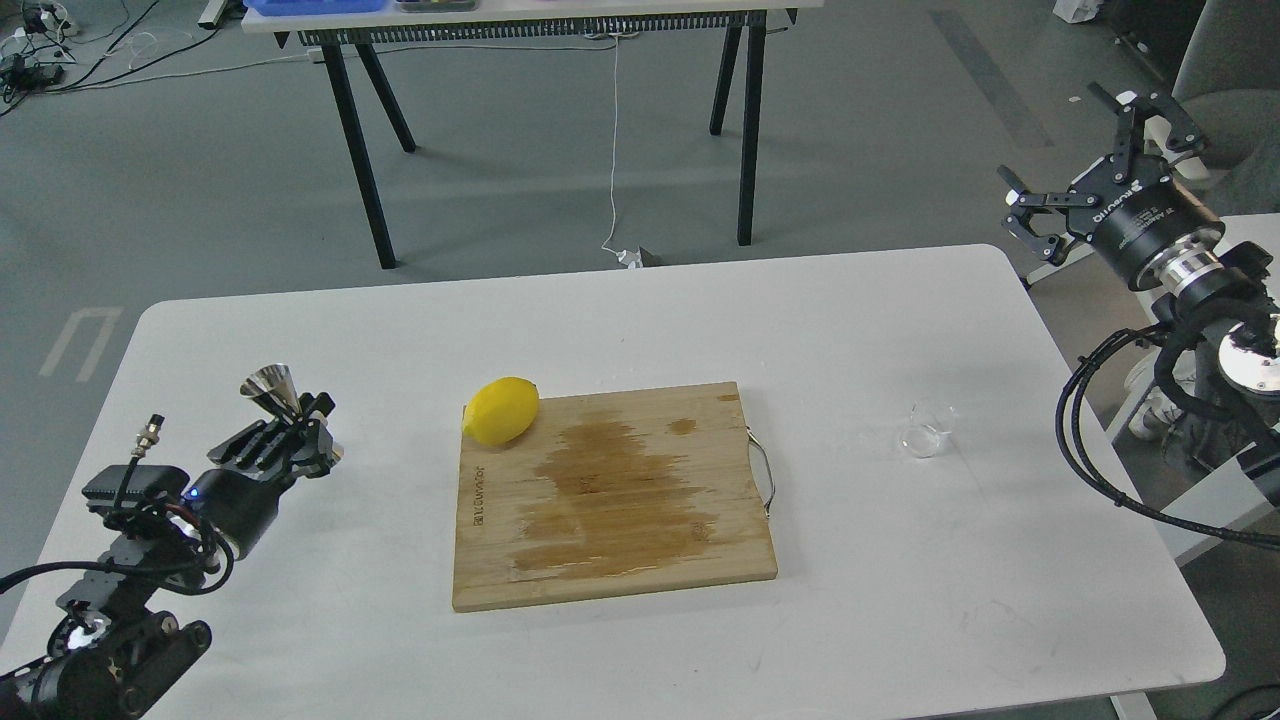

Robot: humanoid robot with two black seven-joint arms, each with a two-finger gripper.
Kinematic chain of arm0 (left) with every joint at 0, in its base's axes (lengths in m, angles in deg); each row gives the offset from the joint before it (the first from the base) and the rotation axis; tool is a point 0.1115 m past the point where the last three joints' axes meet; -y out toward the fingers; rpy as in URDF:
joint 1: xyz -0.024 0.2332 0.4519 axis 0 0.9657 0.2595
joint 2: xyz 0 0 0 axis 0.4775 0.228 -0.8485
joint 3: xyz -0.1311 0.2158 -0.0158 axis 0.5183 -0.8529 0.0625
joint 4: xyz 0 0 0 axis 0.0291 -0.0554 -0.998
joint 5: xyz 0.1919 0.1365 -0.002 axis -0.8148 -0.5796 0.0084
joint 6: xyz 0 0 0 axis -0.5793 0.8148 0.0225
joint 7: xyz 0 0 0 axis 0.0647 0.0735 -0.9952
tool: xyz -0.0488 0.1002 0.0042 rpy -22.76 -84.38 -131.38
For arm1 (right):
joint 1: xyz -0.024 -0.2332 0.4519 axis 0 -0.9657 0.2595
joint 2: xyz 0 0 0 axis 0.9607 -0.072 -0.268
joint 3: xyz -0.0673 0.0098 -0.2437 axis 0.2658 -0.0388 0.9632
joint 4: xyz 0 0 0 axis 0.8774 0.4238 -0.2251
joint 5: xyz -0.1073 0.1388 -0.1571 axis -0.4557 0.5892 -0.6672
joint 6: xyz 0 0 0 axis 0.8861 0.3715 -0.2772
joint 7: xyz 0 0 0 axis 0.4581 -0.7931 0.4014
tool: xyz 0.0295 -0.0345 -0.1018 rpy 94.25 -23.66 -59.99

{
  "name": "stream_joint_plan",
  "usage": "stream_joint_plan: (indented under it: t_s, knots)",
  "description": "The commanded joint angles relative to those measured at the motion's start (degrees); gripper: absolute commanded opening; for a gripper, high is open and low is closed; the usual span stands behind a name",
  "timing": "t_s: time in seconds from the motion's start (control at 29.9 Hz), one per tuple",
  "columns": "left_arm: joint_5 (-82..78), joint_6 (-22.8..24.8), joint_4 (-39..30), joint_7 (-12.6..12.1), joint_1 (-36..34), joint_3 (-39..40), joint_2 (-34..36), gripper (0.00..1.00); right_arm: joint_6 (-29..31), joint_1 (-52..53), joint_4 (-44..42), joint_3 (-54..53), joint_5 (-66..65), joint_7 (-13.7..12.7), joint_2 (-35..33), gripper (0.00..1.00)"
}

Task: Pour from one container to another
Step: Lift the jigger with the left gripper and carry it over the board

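Steel jigger point(275, 392) in left jaws near table edge, glass cup point(927, 432) apart

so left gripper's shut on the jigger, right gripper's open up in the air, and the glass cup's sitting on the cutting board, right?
Not quite. The head view shows the glass cup on the bare white table, to the right of the cutting board, not on it. The rest holds: the left gripper is shut on the jigger, and the right gripper is open in the air.
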Motion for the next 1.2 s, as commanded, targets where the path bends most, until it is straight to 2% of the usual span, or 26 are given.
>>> stream_joint_plan:
  t_s: [0.0, 0.07, 0.27, 0.33, 0.43, 0.7, 1.0, 1.17]
  knots:
    - [0.4, 0.0, -4.2, 0.0, -5.1, -0.4, 3.9, 0.04, 0.0, 0.8, -3.5, -0.2, 0.1, -0.8, 0.0, 0.99]
    - [0.4, 0.0, -5.6, 0.0, -7.1, -0.7, 4.5, 0.04, 0.0, 1.6, -5.8, -0.2, 0.2, -1.6, 0.1, 0.99]
    - [0.2, 0.0, -13.4, 0.0, -10.8, -0.7, 3.1, 0.04, 0.0, 1.9, -7.4, 0.7, 0.1, -1.8, 0.2, 0.99]
    - [0.0, 0.0, -16.4, 0.0, -11.8, -0.8, 1.2, 0.05, 0.0, 1.9, -7.4, 0.9, 0.0, -1.9, 0.1, 0.99]
    - [-0.4, 0.0, -17.3, 0.0, -12.7, -1.5, -3.7, 0.05, 0.0, 2.2, -8.3, 1.6, 0.0, -2.6, 0.1, 0.99]
    - [-2.6, 0.0, -15.6, 0.0, -12.4, -11.0, -12.8, 0.05, 0.0, 3.4, -10.7, 3.8, 0.0, -2.6, 0.8, 0.99]
    - [-5.8, 0.0, -11.9, 0.0, -8.1, -13.7, -21.8, 0.05, 0.0, 3.5, -10.7, 3.8, 0.1, -2.6, 1.5, 0.99]
    - [-7.9, 0.0, -6.5, 0.0, -6.9, -13.7, -25.1, 0.05, 0.0, 3.4, -10.7, 3.9, 0.1, -2.6, 1.5, 0.99]
